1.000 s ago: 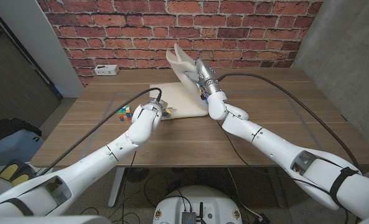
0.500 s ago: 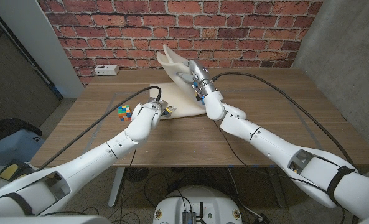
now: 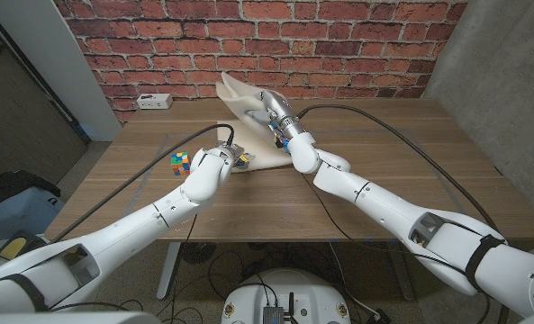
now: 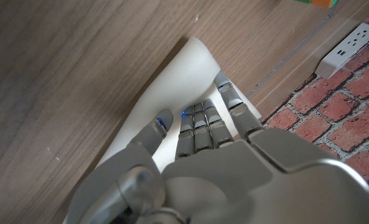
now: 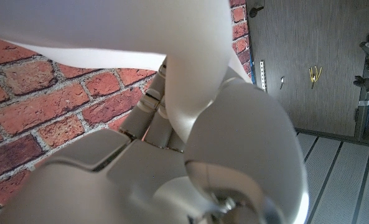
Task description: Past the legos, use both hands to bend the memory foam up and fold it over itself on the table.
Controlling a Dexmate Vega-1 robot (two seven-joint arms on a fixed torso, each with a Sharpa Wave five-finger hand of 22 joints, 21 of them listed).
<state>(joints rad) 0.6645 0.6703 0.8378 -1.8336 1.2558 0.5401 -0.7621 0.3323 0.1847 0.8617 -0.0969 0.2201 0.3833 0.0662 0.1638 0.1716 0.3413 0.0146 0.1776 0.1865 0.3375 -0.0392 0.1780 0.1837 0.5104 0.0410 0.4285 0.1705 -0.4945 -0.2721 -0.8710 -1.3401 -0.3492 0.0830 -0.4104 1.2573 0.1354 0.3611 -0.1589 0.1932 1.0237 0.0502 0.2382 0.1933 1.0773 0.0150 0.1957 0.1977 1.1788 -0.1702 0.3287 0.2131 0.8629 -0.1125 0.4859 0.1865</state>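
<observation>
I seem to be working in a lab or test room got up with a loft look: my wooden table [image 3: 384,153] stands against a bare red brick wall [image 3: 339,40], with a raw concrete wall [image 3: 501,63] at my right. A white power strip [image 3: 154,101] lies at the table's back edge, thick black cables [image 3: 402,135] trail over the top from my arms, and more cords tangle on the floor beneath. Past the brick, my right wrist view shows a grey panelled wall [image 5: 315,62].
</observation>
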